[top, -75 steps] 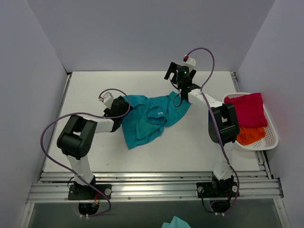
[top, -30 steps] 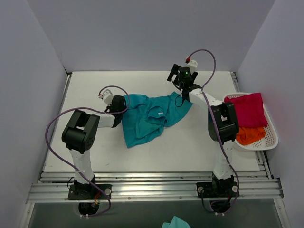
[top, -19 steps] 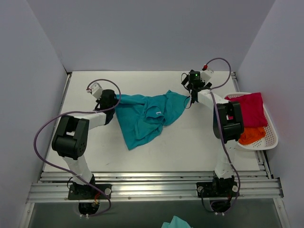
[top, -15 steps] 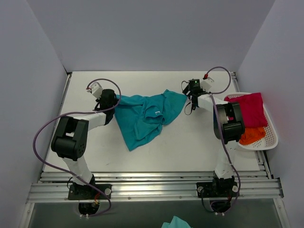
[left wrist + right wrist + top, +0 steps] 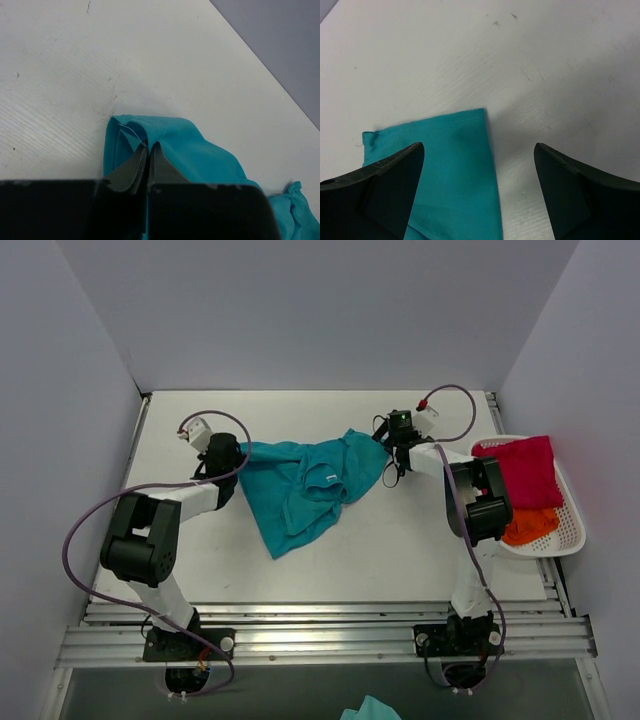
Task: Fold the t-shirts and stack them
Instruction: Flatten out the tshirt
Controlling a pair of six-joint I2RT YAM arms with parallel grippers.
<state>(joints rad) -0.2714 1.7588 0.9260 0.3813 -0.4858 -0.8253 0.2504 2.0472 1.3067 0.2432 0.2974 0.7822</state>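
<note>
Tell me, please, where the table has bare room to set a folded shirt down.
Bare table lies between the teal t-shirt and the back wall, and between its lower tip and the near rail. The middle is crowded: the left gripper pinches the shirt's left end, the open right gripper hovers at its right corner. The basket is occupied.

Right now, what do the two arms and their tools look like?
Both the left arm and the right arm have white links with bulky black joint housings. A purple-grey cable loops along each. The right wrist carries a small green light. The left tool and the right tool have plain black, wedge-shaped fingers.
</note>
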